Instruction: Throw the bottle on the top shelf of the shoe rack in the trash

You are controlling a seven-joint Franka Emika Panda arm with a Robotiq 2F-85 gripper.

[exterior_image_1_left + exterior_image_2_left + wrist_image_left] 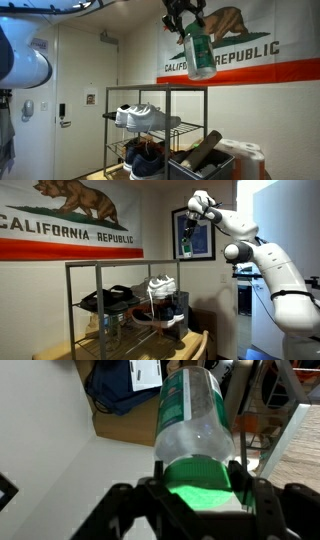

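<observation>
My gripper (186, 20) is shut on the green translucent bottle (199, 52) and holds it high in the air, hanging down, above and to the side of the shoe rack (160, 125). In an exterior view the bottle (185, 242) hangs from the gripper (190, 218) in front of a framed picture. In the wrist view the gripper (198, 478) clamps the bottle (195, 420) at its green cap end. The rack's top shelf (150, 90) is bare. The dark grey trash bin (200, 165) stands below, beside the rack, with a dark object sticking out.
White sneakers (145, 117) and dark shoes (145, 155) sit on lower rack tiers. A California Republic flag (250, 45) hangs on the wall. A white roll (245, 155) stands by the bin. A blue bag (115, 385) lies on a cardboard box below.
</observation>
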